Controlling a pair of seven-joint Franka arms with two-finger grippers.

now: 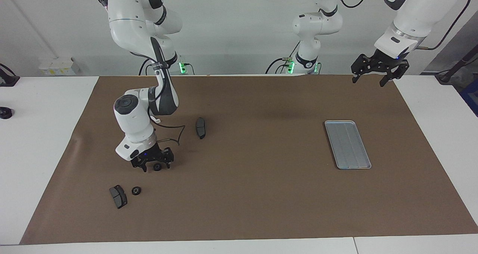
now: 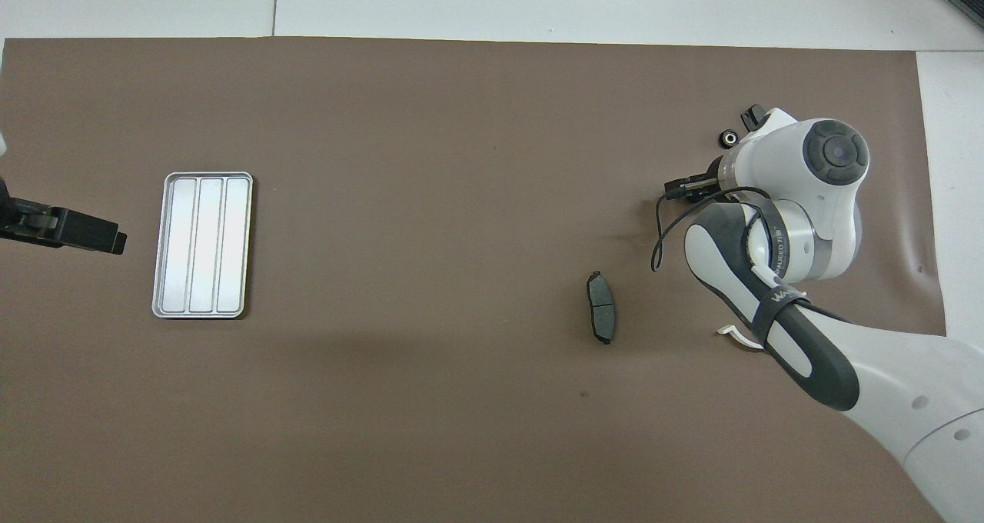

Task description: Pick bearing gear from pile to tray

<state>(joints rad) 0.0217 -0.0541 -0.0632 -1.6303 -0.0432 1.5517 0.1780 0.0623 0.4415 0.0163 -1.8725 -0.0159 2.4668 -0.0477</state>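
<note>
At the right arm's end of the brown mat [image 1: 239,194], in the facing view: right gripper [image 1: 152,166] reaching down to the mat, fingers standing either side of a small black gear [image 1: 157,167], gaps showing between gear and fingertips, grip not yet made. Lying farther from the robots, a second gear [image 1: 136,190] just beside a dark grey pad [image 1: 118,196]; another pad [image 1: 200,127] resting nearer the robots, toward the table's middle. Sitting well apart at the left arm's end, the silver tray [image 1: 347,145], nothing showing in it. Hanging high over the mat's corner near its own base, the left gripper [image 1: 374,76], waiting, jaws spread wide, holding nothing.

From overhead: right arm's wrist covering the gripper and the gear between its fingers, only black links peeking out. Showing past the wrist, the second gear [image 2: 726,138]. Lying nearer the robots, the lone pad [image 2: 601,306]; peeking from under the forearm, a white bracket [image 2: 738,334]. Resting at the left arm's end, the tray [image 2: 203,244], with the left gripper [image 2: 73,231] beside it.
</note>
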